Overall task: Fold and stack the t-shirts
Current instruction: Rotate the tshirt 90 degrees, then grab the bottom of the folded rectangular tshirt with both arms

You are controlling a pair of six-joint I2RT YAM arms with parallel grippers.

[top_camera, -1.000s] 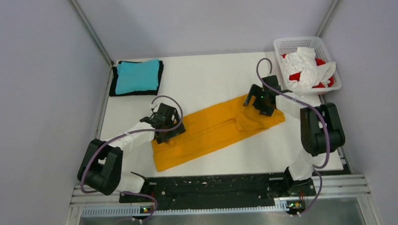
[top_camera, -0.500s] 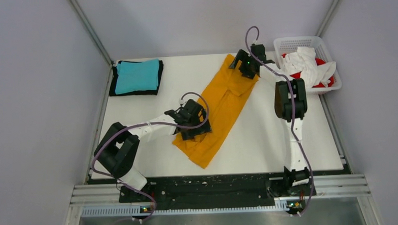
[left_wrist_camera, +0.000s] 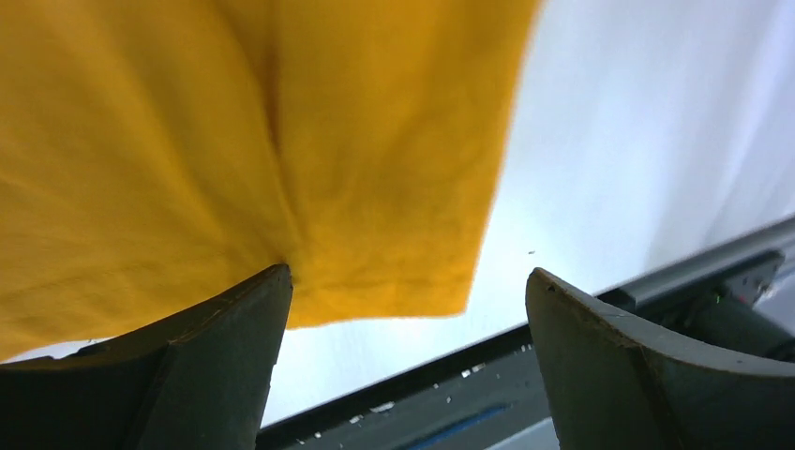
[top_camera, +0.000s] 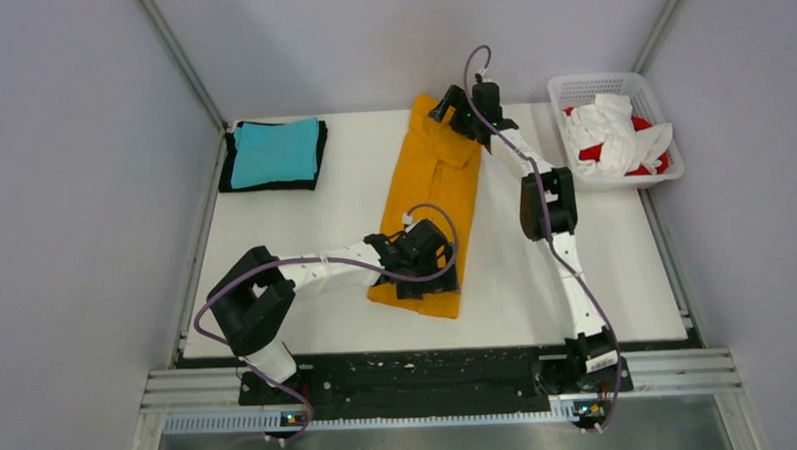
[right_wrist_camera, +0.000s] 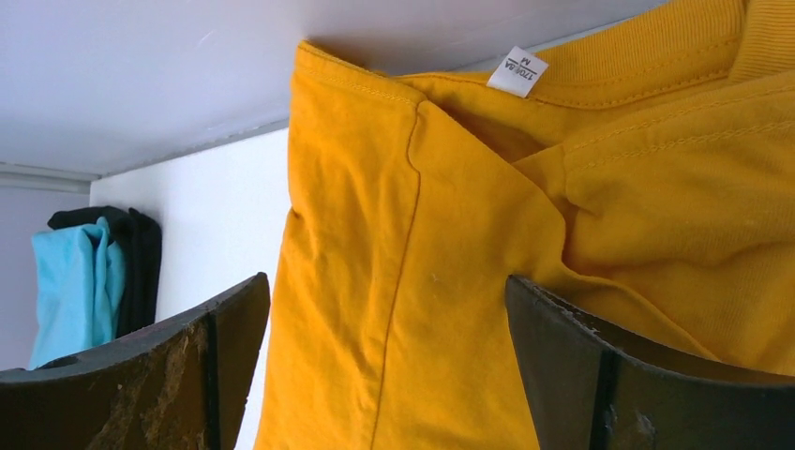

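On the white table [top_camera: 596, 278], between grey walls [top_camera: 73, 176], the orange-yellow t-shirt [top_camera: 435, 174] lies as a long folded strip from the far edge towards the near middle. The teal t-shirt [top_camera: 275, 151] sits on the black t-shirt [top_camera: 273, 186] far left. A second ago the strip lay crosswise; it has swung round, with the left gripper [left_wrist_camera: 408, 277] at its hem and the right gripper [right_wrist_camera: 386, 281] at its collar, both spread wide. From above, both ends still show past the grippers, and the wrist views show the fingers right at the cloth.

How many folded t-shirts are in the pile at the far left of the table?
2: a teal t-shirt on top, a black t-shirt under it. Others may be hidden between.
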